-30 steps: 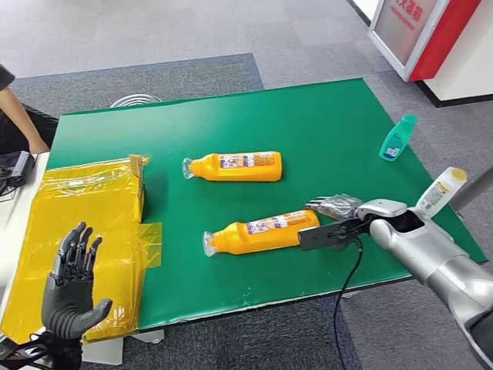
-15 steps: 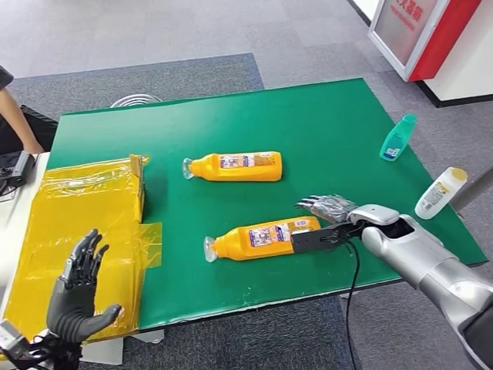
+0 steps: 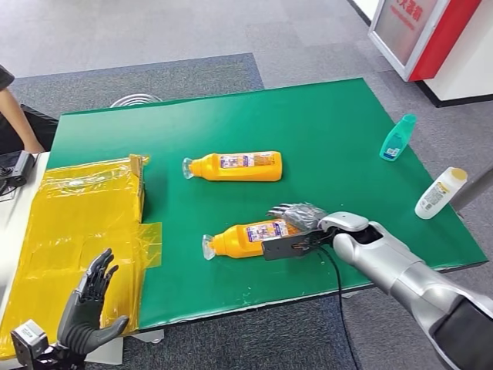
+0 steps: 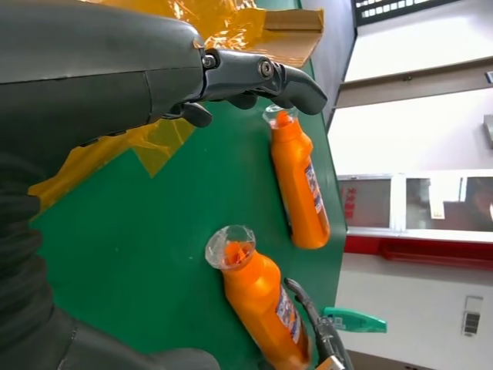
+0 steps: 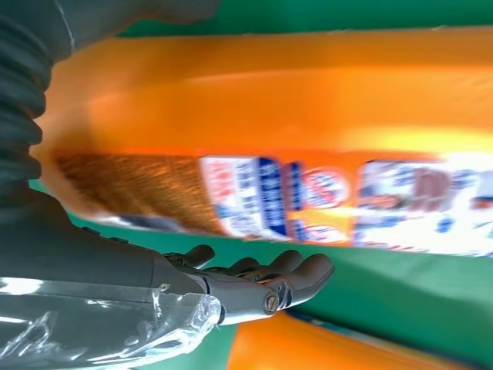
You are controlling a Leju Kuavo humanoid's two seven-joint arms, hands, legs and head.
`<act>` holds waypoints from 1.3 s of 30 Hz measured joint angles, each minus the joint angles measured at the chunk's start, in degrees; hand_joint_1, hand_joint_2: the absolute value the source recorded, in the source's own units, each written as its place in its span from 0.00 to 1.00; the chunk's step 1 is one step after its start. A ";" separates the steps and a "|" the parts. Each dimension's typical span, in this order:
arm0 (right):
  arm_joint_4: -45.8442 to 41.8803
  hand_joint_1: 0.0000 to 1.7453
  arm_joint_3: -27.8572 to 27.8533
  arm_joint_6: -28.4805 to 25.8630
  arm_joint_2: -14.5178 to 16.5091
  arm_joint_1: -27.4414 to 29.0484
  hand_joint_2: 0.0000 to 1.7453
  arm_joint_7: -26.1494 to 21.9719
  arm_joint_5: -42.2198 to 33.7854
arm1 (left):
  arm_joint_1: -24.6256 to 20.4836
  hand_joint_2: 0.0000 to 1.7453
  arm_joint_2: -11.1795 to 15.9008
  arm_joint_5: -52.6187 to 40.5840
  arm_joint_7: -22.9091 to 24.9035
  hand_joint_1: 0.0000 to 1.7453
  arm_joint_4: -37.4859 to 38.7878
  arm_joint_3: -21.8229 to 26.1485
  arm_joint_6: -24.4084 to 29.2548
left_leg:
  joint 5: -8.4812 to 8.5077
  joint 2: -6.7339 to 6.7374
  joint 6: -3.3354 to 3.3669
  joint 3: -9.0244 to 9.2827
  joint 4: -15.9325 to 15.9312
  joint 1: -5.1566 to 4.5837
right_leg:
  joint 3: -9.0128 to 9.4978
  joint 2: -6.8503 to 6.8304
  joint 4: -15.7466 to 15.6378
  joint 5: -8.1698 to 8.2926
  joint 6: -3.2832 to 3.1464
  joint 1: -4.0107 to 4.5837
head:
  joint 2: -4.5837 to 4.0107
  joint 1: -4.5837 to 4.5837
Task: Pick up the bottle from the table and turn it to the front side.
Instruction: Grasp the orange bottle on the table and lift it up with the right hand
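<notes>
Two orange bottles lie on their sides on the green table, both with the long axis running left to right and the clear cap pointing to the robot's left. The nearer orange bottle rests near the front edge of the table, its printed label facing up; its base end is covered by the right hand. That hand reaches in from the right with its dark fingers laid over the far side of the bottle's base and the thumb along the near side, so it cups the bottle's end; whether it grips firmly or merely rests against it cannot be told. In the right wrist view the label and orange body sit just beside the extended fingers. The farther orange bottle lies well apart from it, toward the table's middle. The left hand hovers low at the left, over the yellow plastic sheet, fingers close together and holding nothing. At the table's right edge stand a teal bottle and a white bottle with a yellow cap. A person's arm shows at the far left.
</notes>
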 joint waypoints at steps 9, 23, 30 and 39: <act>2.64 1.00 0.29 -0.85 2.14 0.07 1.00 -0.29 -0.31 | -0.61 1.00 0.13 0.57 0.20 0.00 1.31 -0.10 -0.26 | 0.00 0.00 0.01 0.01 0.00 -0.01 | 0.01 0.00 0.00 0.00 0.00 -0.01 | -0.02 0.00; 0.44 1.00 -0.81 -6.12 2.05 1.74 1.00 -0.42 3.41 | 0.69 1.00 0.20 -0.23 0.30 0.00 1.95 -0.04 0.95 | 0.04 0.00 0.02 0.03 0.00 -0.01 | 0.02 0.00 0.00 0.05 -0.01 -0.01 | -0.01 0.01; -4.22 1.00 -2.98 -8.14 2.05 4.24 1.00 0.20 5.26 | 2.09 1.00 0.19 -1.17 0.31 0.00 1.78 -0.01 1.84 | 0.03 0.00 0.02 -0.01 0.00 0.00 | -0.03 0.00 0.00 0.02 -0.02 0.00 | -0.01 0.00; -22.17 1.00 -15.79 -18.75 8.41 21.57 1.00 -2.01 8.94 | 3.83 1.00 -4.82 2.85 0.80 0.00 -1.23 5.33 -5.69 | -0.10 -0.07 -0.10 -0.08 0.00 0.06 | -0.07 -0.05 0.00 -0.15 -0.10 0.10 | -0.01 -0.01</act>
